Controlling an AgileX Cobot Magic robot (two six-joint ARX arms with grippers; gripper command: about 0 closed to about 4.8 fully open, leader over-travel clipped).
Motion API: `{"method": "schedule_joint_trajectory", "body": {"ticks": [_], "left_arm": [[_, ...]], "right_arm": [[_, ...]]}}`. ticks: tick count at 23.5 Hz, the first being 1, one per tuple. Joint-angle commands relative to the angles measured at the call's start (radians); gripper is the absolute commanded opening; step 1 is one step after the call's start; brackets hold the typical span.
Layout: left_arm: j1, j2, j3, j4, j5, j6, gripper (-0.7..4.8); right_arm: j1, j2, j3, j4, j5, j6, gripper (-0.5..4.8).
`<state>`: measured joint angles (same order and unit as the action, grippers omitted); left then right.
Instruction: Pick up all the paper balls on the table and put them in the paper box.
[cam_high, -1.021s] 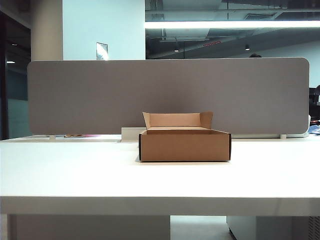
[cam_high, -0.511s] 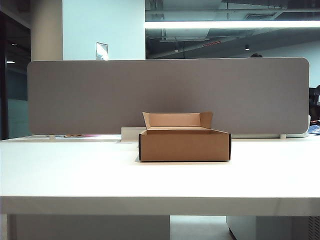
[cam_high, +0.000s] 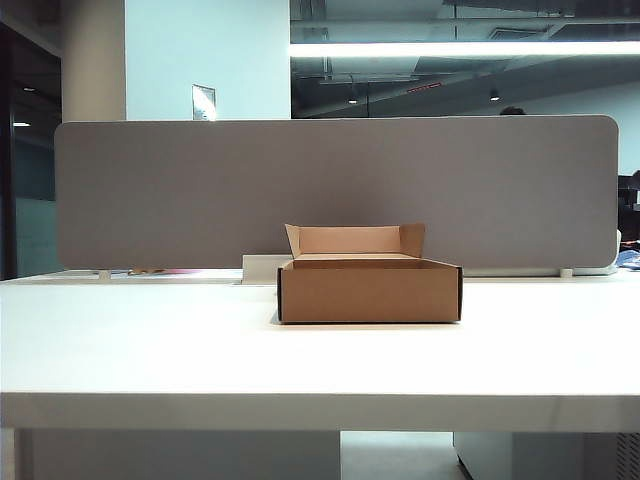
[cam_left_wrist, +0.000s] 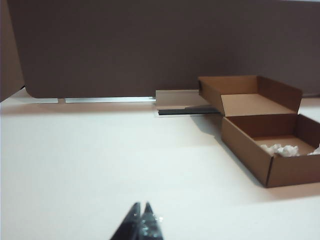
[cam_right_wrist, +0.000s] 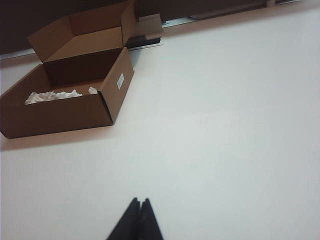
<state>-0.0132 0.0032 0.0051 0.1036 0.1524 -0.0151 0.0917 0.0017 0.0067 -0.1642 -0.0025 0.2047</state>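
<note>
The brown paper box (cam_high: 370, 290) stands in the middle of the white table (cam_high: 150, 350), its rear flap raised. Both wrist views look into the paper box (cam_left_wrist: 260, 145) (cam_right_wrist: 65, 100). White crumpled paper balls (cam_left_wrist: 282, 149) (cam_right_wrist: 52, 95) lie on its floor. I see no paper balls on the table top. My left gripper (cam_left_wrist: 141, 206) is shut and holds nothing, well above bare table short of the box. My right gripper (cam_right_wrist: 139, 201) is likewise shut and holds nothing, over bare table on the box's other side. Neither arm shows in the exterior view.
A grey fabric divider panel (cam_high: 330, 190) runs along the table's far edge. Just behind the box lies a small flat white block (cam_left_wrist: 175, 100) (cam_right_wrist: 147, 27) (cam_high: 262, 267) on a dark base. The table's thick front edge (cam_high: 320, 412) faces the exterior camera.
</note>
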Motion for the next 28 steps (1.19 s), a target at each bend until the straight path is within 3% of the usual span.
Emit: {"method": "schedule_joint_trajectory", "body": {"ticks": [1, 11, 28], "left_arm": [[0.002, 0.001, 0.003, 0.006, -0.011, 0.039, -0.06], [0.002, 0.001, 0.002, -0.044, -0.131, 0.024, -0.06], [0.002, 0.001, 0.003, -0.043, -0.137, 0.022, -0.06]], "right_arm": [[0.001, -0.002, -0.006, 0.011, 0.001, -0.002, -0.01], [0.001, -0.002, -0.006, 0.011, 0.001, -0.002, -0.01], [0.001, -0.002, -0.006, 0.011, 0.001, -0.002, -0.01]]}}
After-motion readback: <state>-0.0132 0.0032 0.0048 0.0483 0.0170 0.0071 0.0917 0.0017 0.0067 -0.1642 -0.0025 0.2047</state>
